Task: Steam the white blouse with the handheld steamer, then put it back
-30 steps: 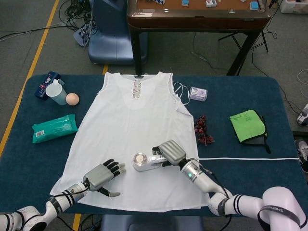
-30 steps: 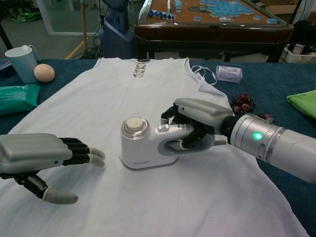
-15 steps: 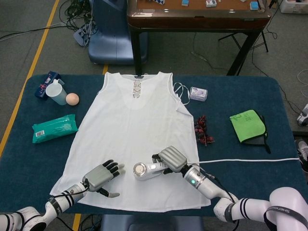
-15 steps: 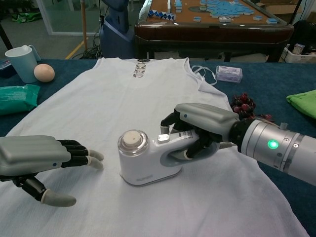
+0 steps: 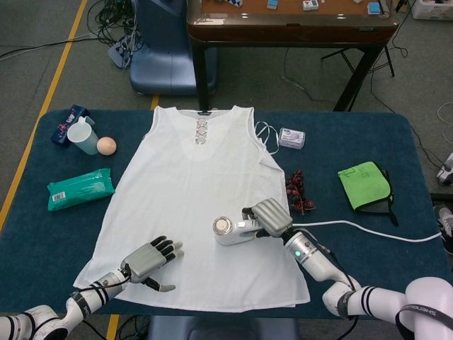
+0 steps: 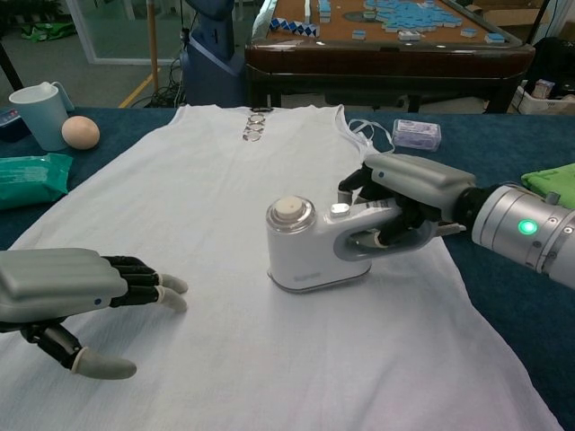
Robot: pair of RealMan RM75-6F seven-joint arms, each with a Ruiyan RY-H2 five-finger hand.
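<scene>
The white blouse (image 5: 198, 191) (image 6: 216, 189) lies flat on the blue table, neckline at the far side. My right hand (image 5: 271, 218) (image 6: 409, 202) grips the handle of the white handheld steamer (image 5: 232, 229) (image 6: 310, 247), which stands on the blouse's lower right part. Its white cord (image 5: 368, 230) trails off to the right over the table. My left hand (image 5: 150, 259) (image 6: 67, 296) hovers over the blouse's lower left part with its fingers spread, holding nothing.
A cup (image 5: 83, 136), an egg-like ball (image 5: 106, 145) and a teal wipes pack (image 5: 80, 188) sit at the left. Grapes (image 5: 297, 191), a small white box (image 5: 291, 138) and a green cloth (image 5: 364, 185) lie right of the blouse. A wooden table (image 5: 290, 25) stands beyond.
My right hand has carried the steamer to the right and a little farther up the blouse. The cord has shifted with it. The left hand has stayed where it was.
</scene>
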